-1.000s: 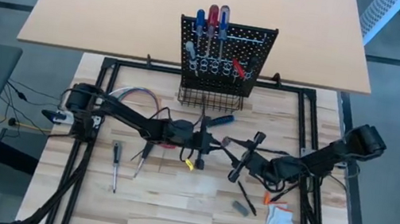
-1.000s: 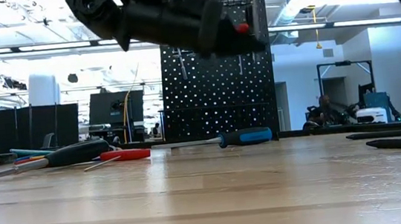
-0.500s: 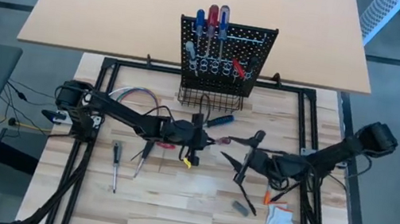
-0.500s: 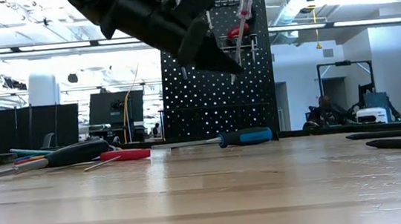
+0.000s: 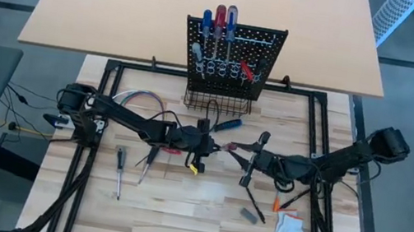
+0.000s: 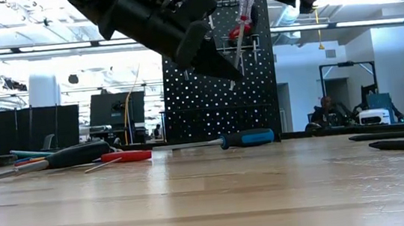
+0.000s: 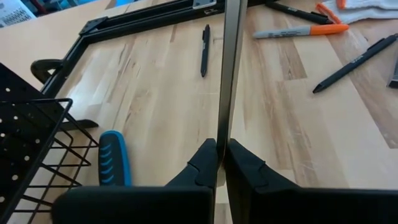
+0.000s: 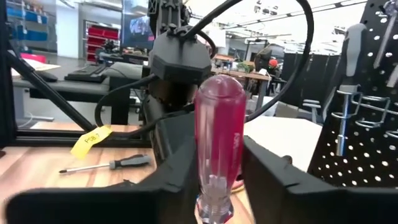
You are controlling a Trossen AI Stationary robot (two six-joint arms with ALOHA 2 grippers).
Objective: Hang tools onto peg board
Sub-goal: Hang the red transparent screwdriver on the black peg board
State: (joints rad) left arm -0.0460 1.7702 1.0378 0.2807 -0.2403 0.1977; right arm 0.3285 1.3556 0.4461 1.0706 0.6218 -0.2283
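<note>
The red screwdriver point(image 8: 219, 149) hangs above the tabletop point(image 5: 175, 211) centre, near the peg board point(image 5: 233, 54). My left end effector point(image 7: 219, 163) pinches its shaft; my right end effector point(image 8: 217, 168) pinches its handle.

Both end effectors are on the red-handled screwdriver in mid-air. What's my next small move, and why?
Probably open the right end effector and re-grip the handle. The left end effector is shut on the metal shaft of the red-handled screwdriver, while the right end effector has its fingers against both sides of the handle. With a new grip, the right arm could carry it alone to the peg board.
</note>
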